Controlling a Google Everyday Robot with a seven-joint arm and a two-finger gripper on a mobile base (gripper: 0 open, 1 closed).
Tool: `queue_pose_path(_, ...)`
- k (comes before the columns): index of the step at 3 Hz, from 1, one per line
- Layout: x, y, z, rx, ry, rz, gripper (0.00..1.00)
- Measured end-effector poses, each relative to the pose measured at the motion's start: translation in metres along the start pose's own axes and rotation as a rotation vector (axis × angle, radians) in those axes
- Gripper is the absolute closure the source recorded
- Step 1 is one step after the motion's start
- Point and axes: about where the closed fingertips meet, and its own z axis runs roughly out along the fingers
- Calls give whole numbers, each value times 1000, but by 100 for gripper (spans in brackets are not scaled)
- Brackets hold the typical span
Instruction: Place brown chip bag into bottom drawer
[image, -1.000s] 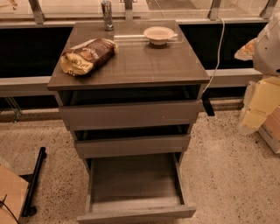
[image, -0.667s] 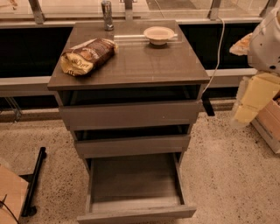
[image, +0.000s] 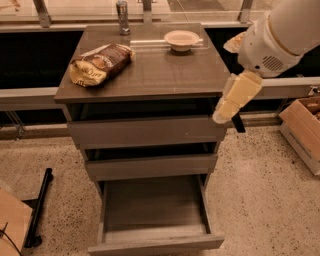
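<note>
The gripper (image: 234, 98) hangs beside the right front corner of the cabinet top (image: 165, 70) — its arm (image: 280, 35) is cut off by the top and right edges. The bottom drawer (image: 155, 210) has its front panel clipped by the lower edge. On the brown chip bag (image: 100, 63) the lettering is too small to read. The cardboard box (image: 302, 131) is cropped at the right edge — contents indistinct.

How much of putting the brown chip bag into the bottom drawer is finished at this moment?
Done: the bottom drawer stands pulled open. In hand: nothing; the gripper hangs beside the right edge of the cabinet. Left: the brown chip bag lies on top, ungrasped.
</note>
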Motion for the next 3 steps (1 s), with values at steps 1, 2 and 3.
queue_pose_path(1, -2, -3, -1, 14, -5, -2, 0)
queue_pose_path(2, -14, -8, 23, 19, -68, 58, 0)
queue_pose_path(3, -53, -23, 66, 17, -180, 99, 0)
